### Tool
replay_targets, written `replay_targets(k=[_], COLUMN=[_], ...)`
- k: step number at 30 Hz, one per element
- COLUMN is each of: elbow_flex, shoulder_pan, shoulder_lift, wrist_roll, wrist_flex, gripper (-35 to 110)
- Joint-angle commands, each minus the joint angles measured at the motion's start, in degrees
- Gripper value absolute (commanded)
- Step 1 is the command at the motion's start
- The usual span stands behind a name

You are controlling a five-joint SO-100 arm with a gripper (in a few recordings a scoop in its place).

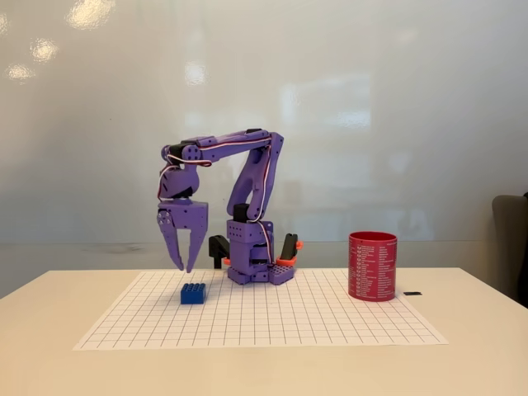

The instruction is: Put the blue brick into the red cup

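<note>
A small bright-blue brick point(193, 294) with studs on top rests on the white grid mat, left of the arm's base. The purple gripper point(184, 269) hangs pointing down just above and slightly left of the brick, its two fingers a little apart with nothing between them, tips clear of the brick. The red cup point(372, 266), straight-sided with rows of white print, stands upright on the mat's right side, well away from the gripper.
The purple arm base point(256, 264) is clamped at the mat's back middle. The white grid mat point(264, 318) covers the middle of the beige table. A small black item point(412, 294) lies right of the cup. A dark chair edge point(513, 247) shows at far right.
</note>
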Motion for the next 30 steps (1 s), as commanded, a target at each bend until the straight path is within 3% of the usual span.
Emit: replay_targets(k=[1, 15, 17, 19, 21, 30], elbow_flex=[-0.26, 2.37, 2.29, 3.69, 4.83, 5.19], shoulder_pan=[-1.14, -3.78, -5.27, -5.45, -5.19, -5.01], shoulder_lift=[3.69, 4.75, 4.75, 4.57, 4.04, 0.53], wrist_roll=[0.88, -2.37, -5.98, -4.75, -2.02, 0.09], wrist_flex=[2.29, 3.25, 3.25, 2.72, 2.64, 3.08], gripper=[0, 0, 16, 47, 57, 57])
